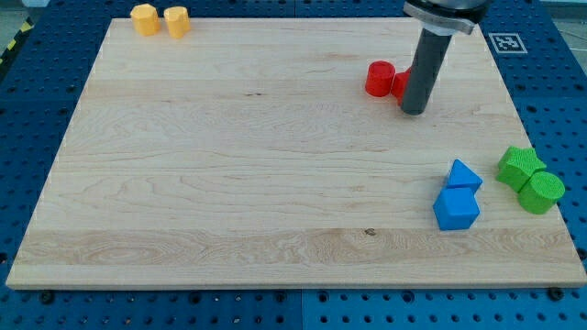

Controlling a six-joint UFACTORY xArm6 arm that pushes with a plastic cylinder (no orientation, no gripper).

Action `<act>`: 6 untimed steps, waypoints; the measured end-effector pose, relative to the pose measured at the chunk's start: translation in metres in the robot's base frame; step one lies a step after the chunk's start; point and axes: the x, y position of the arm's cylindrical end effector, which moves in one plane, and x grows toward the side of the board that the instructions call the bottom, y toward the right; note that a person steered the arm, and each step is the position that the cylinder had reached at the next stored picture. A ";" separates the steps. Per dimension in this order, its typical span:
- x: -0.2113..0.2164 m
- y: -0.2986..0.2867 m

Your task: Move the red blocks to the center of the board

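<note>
Far left at the view's top edge of the wooden surface [229, 183]: two yellow blocks side by side — yellow block one [144, 18] and yellow block two [177, 20], shapes hard to make out. Right of centre near the top, red cylinder [379, 79] touches a second red block [402, 84], mostly hidden behind the rod; the rod drops near-vertical from the top, my tip [414, 112] down on the surface just beside that hidden red block — no pincer here, only the rod. Lower right: blue triangular block [463, 174] against blue cube [456, 209], then green star-like block [520, 166] touching green cylinder [541, 192].
</note>
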 end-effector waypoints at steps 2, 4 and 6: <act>-0.009 0.011; -0.017 0.062; -0.033 0.023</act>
